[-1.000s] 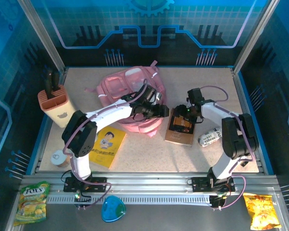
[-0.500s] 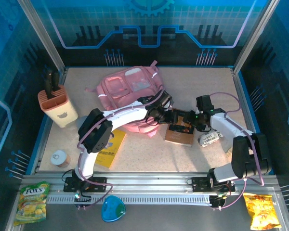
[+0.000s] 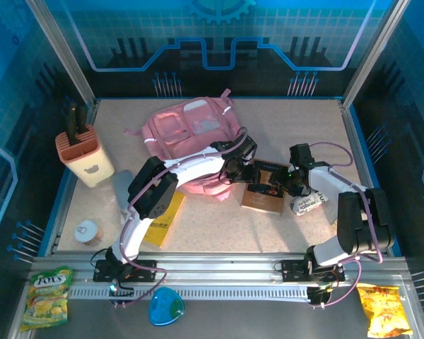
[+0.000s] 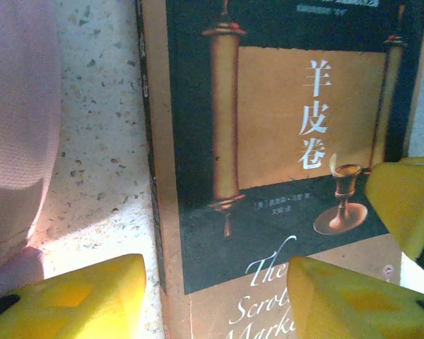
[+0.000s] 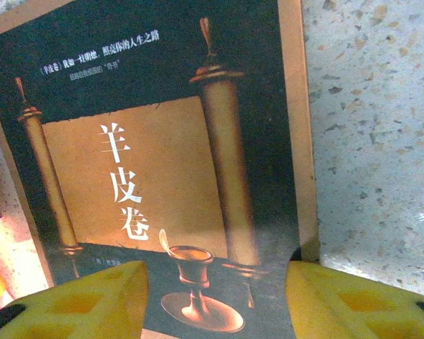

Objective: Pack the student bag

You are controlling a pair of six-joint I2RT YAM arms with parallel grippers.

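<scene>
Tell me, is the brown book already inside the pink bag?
No, the book lies flat on the table beside the student bag.

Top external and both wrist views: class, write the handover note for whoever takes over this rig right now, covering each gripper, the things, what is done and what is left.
Left gripper: open, low over the bag-side edge of the brown book, gripping nothing.
Right gripper: open, over the book's opposite edge, gripping nothing.
Student bag: lying on the table beside the book, a strip of table between them.
Done: nothing seen packed; the book lies flat outside the bag.
Left: grasp the book and put it in the bag; probably the yellow booklet too.
</scene>
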